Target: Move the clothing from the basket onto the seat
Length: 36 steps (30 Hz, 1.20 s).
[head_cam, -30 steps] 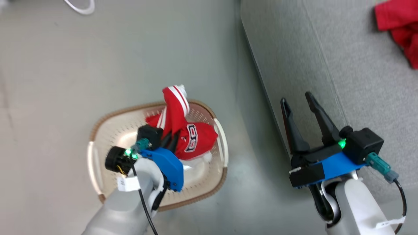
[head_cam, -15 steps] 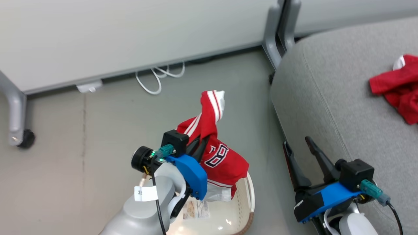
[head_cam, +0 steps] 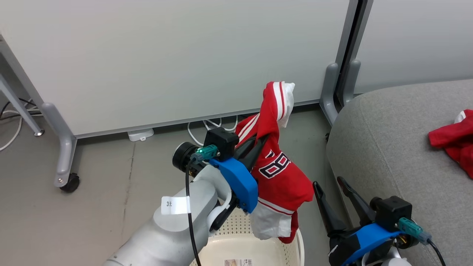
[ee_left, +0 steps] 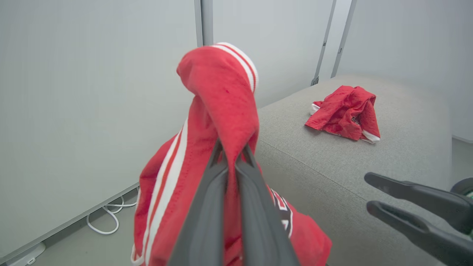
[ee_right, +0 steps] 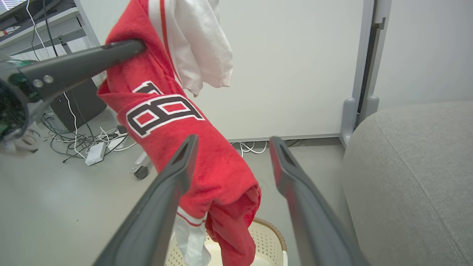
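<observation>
Currently the left gripper (head_cam: 263,139) is pinching the number 8 jersey (head_cam: 281,173) by a fold near its striped trim, with both fingers pressed together on the cloth. The jersey is hanging in the air, hem dangling over the basket (head_cam: 236,240). The right gripper (head_cam: 328,181) is hovering spread and empty beside the seat (head_cam: 388,147). A second red jersey (head_cam: 452,142) is lying crumpled on the seat.

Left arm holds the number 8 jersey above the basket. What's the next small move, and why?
Probably bring the open right gripper in to grab the jersey, keeping it steady with the left gripper. Its jaws are shut on the jersey, whose hem hangs just over the basket, and the seat lies to the right, beyond the open right gripper.
</observation>
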Motion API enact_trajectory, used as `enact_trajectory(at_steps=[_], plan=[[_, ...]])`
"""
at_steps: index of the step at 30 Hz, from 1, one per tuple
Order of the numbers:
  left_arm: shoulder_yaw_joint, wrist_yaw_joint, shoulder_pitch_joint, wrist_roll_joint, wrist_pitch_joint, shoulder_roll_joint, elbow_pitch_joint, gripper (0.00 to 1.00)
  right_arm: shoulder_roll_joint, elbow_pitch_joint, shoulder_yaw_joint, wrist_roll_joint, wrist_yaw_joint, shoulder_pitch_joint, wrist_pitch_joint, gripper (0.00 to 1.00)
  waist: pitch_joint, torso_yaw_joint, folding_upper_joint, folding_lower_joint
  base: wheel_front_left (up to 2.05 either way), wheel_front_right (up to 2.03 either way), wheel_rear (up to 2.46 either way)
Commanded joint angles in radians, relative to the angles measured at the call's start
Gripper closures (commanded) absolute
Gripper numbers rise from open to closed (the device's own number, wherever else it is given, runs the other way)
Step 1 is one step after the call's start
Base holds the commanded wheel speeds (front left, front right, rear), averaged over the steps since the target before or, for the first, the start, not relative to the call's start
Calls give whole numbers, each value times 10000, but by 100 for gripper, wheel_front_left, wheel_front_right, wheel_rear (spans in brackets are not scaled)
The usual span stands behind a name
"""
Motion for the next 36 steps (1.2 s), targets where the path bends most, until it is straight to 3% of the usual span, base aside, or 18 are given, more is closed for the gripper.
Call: enact_trajectory(at_steps=[1,21,36], plan=[[-66,-20,-163,-112,65,-4,-49,100,-13,8,25,61,5,150,30,0,-80,40,-1,2,0,0,0],[-1237,194,-772,-1390,49,-8,91,100,-13,76,302,92,5,115,93,0,-241,-42,-1,2,0,0,0],[-1739,221,-946,-1798,-55,-8,163,100,-265,1377,1579,-176,5,-2209,881,0,58,-53,-1,2,0,0,0]])
